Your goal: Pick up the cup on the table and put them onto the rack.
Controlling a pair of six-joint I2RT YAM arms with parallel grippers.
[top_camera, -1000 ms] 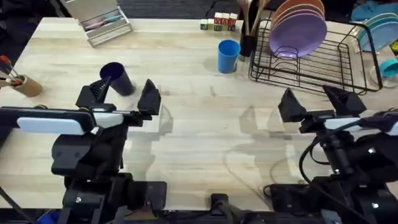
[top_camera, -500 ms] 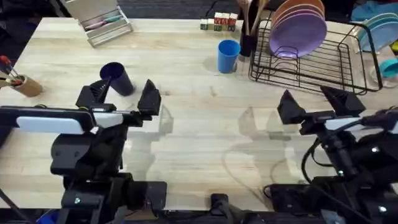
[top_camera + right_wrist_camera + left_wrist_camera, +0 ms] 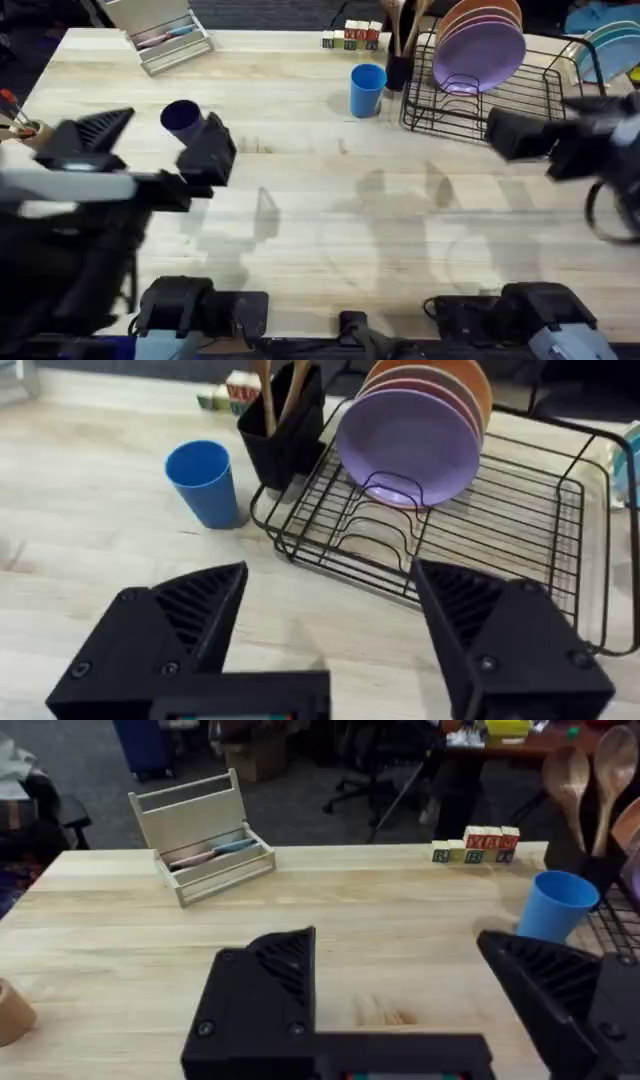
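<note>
A dark navy cup (image 3: 182,118) stands upright on the left part of the table. In the overhead view it shows between the two spread fingers of my left gripper (image 3: 165,128), which looks large and is open and empty. A light blue cup (image 3: 367,90) (image 3: 557,905) (image 3: 205,482) stands upright just left of the black wire rack (image 3: 520,100) (image 3: 480,530). Over the rack's near edge my right gripper (image 3: 560,130) appears blurred; in its wrist view this gripper (image 3: 330,610) is open with nothing between the fingers. In the left wrist view my left gripper (image 3: 400,980) faces the far table edge.
Purple and orange plates (image 3: 485,45) stand in the rack, with a black utensil holder (image 3: 400,60) beside it. A wooden caddy (image 3: 160,35) sits at the far left, lettered blocks (image 3: 352,38) at the far edge, and a brown pen holder (image 3: 35,135) at the left edge. Teal dishes (image 3: 605,45) lie far right.
Both arms have risen toward the camera and show larger. The left gripper shifted left around the navy cup's position; the right gripper swung far right toward the rack. Neither cup moved.
</note>
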